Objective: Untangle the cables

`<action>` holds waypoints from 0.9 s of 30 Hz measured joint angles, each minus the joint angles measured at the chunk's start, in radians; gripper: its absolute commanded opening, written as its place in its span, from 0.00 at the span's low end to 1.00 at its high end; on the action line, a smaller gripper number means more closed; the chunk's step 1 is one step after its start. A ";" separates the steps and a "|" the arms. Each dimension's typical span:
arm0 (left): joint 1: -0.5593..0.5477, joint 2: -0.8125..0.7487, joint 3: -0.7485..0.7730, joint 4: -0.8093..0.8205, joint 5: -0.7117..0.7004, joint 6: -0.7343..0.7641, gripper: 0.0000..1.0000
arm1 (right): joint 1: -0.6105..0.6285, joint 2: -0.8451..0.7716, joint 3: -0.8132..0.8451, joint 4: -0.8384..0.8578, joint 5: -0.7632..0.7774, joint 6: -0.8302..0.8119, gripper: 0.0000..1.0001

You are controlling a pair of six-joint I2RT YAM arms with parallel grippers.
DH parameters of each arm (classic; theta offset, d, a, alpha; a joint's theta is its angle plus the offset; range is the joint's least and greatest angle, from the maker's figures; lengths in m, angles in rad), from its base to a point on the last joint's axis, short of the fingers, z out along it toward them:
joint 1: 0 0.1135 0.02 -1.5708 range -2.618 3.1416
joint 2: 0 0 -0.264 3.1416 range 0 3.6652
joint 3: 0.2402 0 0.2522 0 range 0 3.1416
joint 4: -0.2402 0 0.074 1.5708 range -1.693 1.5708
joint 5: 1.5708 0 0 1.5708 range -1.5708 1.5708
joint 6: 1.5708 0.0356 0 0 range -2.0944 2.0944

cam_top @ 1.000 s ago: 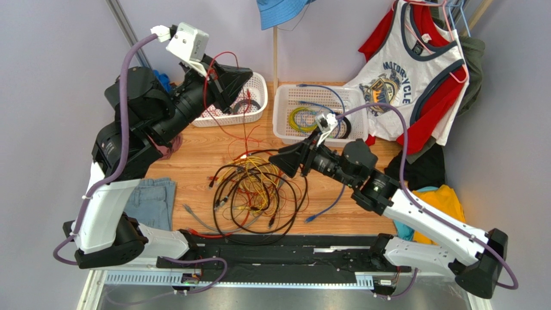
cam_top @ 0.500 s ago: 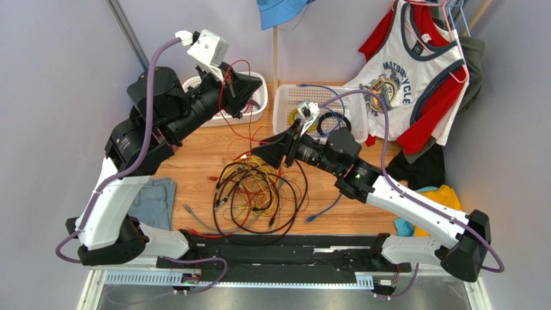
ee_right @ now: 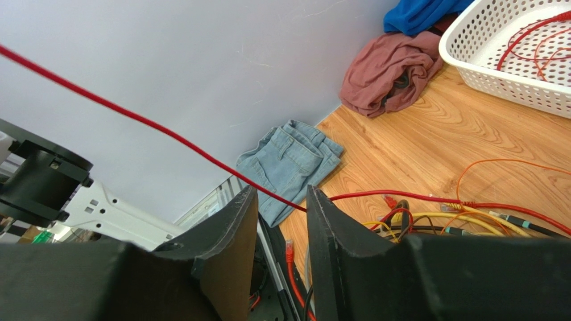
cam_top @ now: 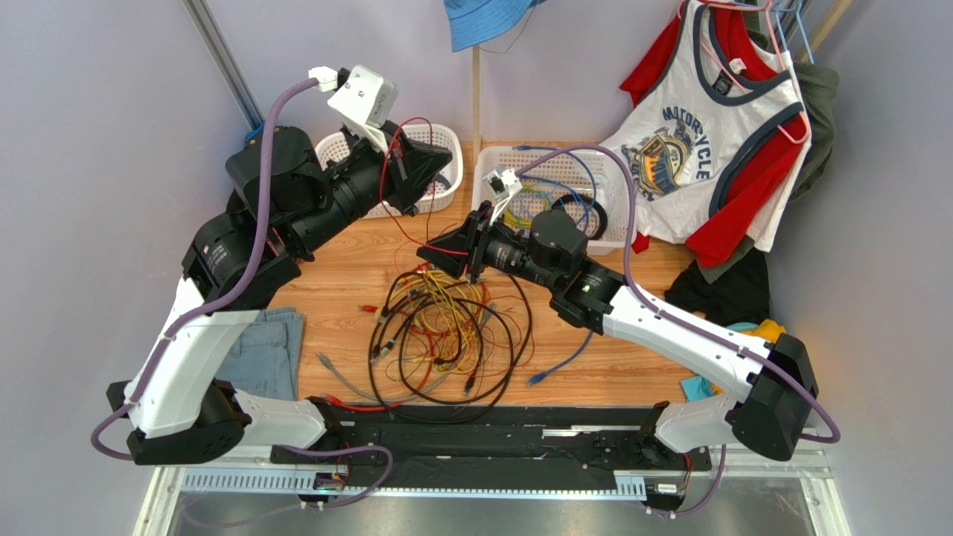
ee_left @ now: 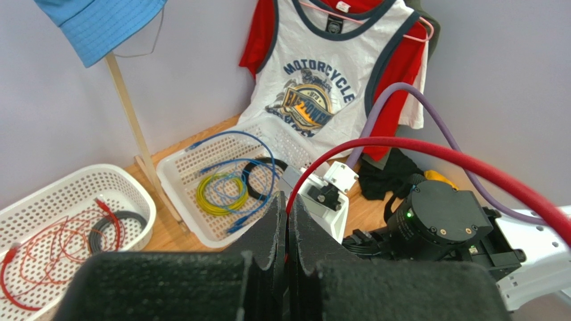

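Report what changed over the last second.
The right gripper swung left and toward the far side, over the cable pile. Its jaws narrowed around the red cable but are not yet shut. The left gripper shifted slightly right, still shut on that red cable. The cable pile and baskets stayed put.

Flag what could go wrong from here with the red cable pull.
1. The left hand pinches the red cable, which runs back into the tangle; pulling may drag or tighten the pile rather than free it.
2. The right hand straddles that cable near its fingertips, jaws apart; it could slip out as they close.
3. The right arm sits close to the left hand; a collision seems possible.
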 measured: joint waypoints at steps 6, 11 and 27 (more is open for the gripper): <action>0.000 -0.031 -0.031 0.001 0.000 -0.006 0.00 | 0.000 0.019 0.006 -0.004 0.044 -0.008 0.00; 0.000 -0.114 -0.164 0.046 -0.017 -0.014 0.52 | 0.000 -0.031 -0.013 -0.048 0.114 -0.027 0.00; 0.000 -0.505 -1.236 0.468 -0.130 -0.229 0.74 | 0.000 -0.504 -0.002 -0.447 0.451 -0.167 0.00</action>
